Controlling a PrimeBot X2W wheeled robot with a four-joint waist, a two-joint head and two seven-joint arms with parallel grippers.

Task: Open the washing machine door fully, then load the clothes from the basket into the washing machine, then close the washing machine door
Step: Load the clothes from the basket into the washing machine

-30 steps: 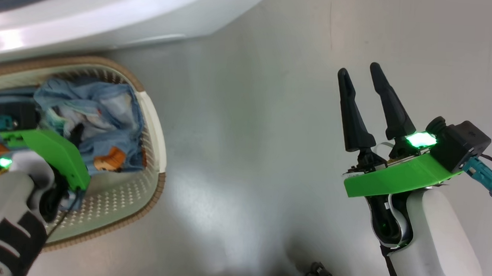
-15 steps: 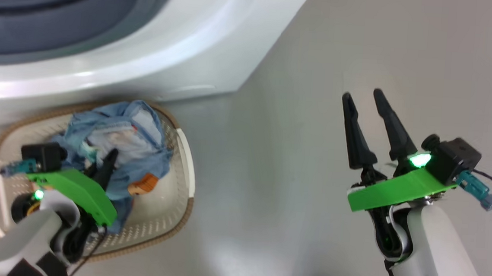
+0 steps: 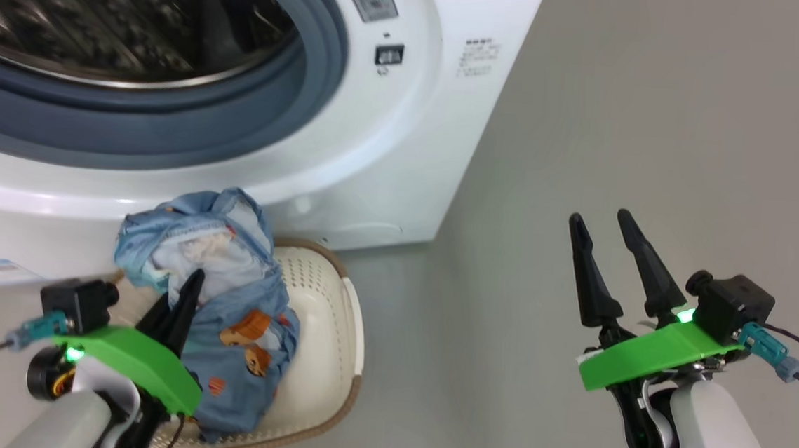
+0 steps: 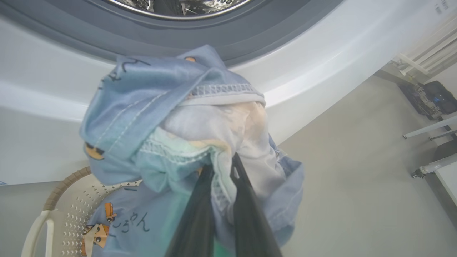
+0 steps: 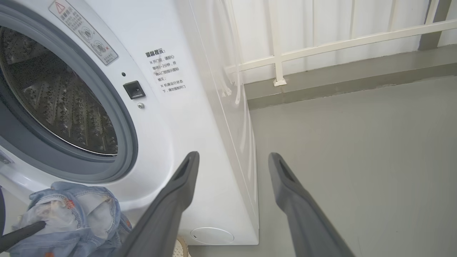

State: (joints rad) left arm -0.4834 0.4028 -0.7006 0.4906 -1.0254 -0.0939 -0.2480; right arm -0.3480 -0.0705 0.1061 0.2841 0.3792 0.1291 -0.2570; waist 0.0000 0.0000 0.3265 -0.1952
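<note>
L claw (image 4: 221,164) pinching clothes (image 3: 227,268) over basket (image 3: 320,359); R claw (image 3: 600,220) spread, empty.

Smooth grey floor (image 5: 357,142) meets a white railing (image 5: 339,45).

The basket (image 3: 336,332) sits on the floor (image 3: 592,90) just before the washing machine (image 3: 391,146), below its drum (image 3: 105,14), the clothes (image 3: 239,311) bunched over it in the left hand (image 3: 191,280), the right hand (image 3: 599,217) well right of the machine's front corner.
</note>
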